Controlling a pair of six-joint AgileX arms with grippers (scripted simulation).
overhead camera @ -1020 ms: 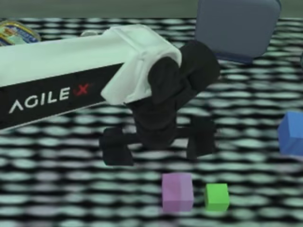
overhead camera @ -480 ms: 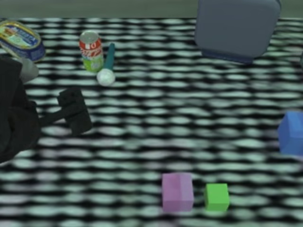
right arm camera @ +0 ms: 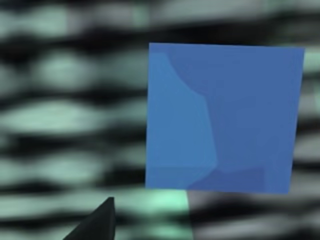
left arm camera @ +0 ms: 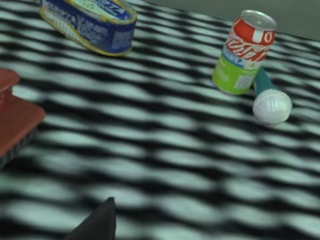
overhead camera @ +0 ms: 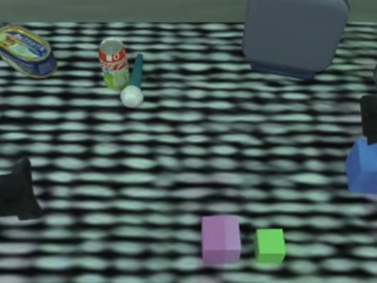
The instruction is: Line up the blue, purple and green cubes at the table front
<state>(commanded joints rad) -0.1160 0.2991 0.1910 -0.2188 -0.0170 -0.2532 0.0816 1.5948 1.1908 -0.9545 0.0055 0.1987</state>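
Note:
The purple cube and the small green cube sit side by side near the table front, a small gap between them. The blue cube rests at the right edge of the top view, farther back; it fills much of the right wrist view. My right gripper shows as a dark shape at the right edge just behind the blue cube, open, holding nothing. My left gripper is at the far left edge, open and empty. One dark fingertip shows in the left wrist view.
A big grey-blue rounded box stands at the back right. At the back left are a blue fish tin, a drinks can and a teal-handled white ball. A red-brown object lies near the left gripper.
My left arm has pulled back from above the purple cube to the far left edge. My right gripper has come into view at the right edge by the blue cube. The cubes have not moved.

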